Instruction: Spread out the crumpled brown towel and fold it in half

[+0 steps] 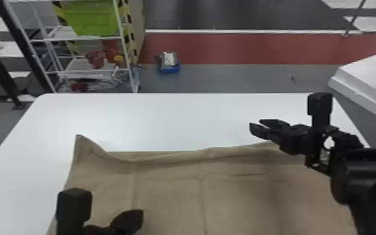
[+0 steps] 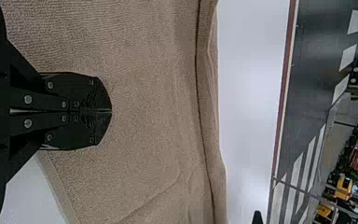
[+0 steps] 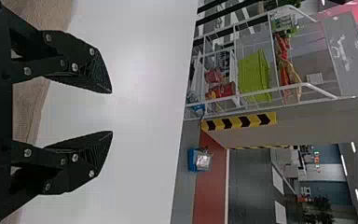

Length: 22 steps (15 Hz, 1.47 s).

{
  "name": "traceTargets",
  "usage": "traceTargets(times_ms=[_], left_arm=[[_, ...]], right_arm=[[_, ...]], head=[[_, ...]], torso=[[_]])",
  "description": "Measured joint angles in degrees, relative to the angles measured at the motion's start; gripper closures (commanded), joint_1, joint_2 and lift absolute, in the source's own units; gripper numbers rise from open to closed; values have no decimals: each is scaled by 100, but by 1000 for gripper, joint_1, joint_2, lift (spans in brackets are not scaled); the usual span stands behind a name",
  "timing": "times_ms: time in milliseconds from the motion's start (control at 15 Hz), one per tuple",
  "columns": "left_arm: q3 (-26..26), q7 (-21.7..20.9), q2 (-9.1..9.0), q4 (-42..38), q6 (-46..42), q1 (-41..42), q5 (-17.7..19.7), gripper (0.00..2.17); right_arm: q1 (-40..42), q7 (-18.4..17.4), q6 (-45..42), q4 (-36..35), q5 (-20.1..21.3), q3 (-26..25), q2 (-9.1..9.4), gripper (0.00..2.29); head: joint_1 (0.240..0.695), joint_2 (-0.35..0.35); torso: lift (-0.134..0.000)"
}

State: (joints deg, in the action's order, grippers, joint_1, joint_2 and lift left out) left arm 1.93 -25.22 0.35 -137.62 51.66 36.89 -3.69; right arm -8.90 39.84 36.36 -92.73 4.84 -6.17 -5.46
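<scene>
- L gripper (image 1: 136, 216): fingers pressed together, tips over L part of towel; can't tell if they touch cloth.
- R gripper (image 1: 255, 124): fingers (image 3: 86, 158) spread apart, gap betw. them. Sits at towel's far edge, R side; tips point L, past edge, over bare table.
- Brown towel (image 1: 168, 193): spread wide over near part of table, passing under both grippers in head view. Far-L corner drawn out to a point. Far edge has a long raised ridge — wavy, w/ a dark crease alongside in L wrist view. Faint crease lines run across middle.
- Table (image 1: 153, 118): white, rounded far-L corner; bare strip beyond towel + along its L side.
- Beyond table, L: white rack (image 1: 84, 38) w/ green bin (image 1: 90, 18) up top, red containers (image 1: 96, 58) lower.
- Floor past table: blue box (image 1: 169, 68) — R of rack, near red strip (image 1: 243, 48).
</scene>
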Motion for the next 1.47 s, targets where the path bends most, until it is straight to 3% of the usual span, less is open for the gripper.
traceTargets(times_ms=[200, 533, 800, 1133, 1333, 1467], left_arm=[[0, -1, 0, 38, -15, -20, -3, 2037], [-109, 9, 0, 96, -19, -72, -137, 2037], [-127, 9, 0, 128, -22, -77, -168, 2037], [-210, 17, 0, 121, -19, -56, -280, 2037], [-211, 18, 0, 104, -19, -42, -297, 2037], [-211, 25, 0, 104, -19, -38, -314, 2037]], right_arm=[[-262, 470, -34, 266, 598, -428, -230, 235], [-454, 978, -290, 801, 1224, -625, -895, 306], [-632, 1206, -468, 1290, 1445, -726, -1248, 441], [-1047, 1323, -540, 2043, 1654, -630, -1308, 478], [-1304, 1314, -562, 2478, 1664, -450, -1298, 826], [-1389, 1317, -552, 2584, 1670, -356, -1273, 1210]], head=[[695, -113], [695, -217], [695, -267], [695, -284], [695, -271], [695, -261]], torso=[[-124], [-124], [-124], [-124], [-124], [-124]])
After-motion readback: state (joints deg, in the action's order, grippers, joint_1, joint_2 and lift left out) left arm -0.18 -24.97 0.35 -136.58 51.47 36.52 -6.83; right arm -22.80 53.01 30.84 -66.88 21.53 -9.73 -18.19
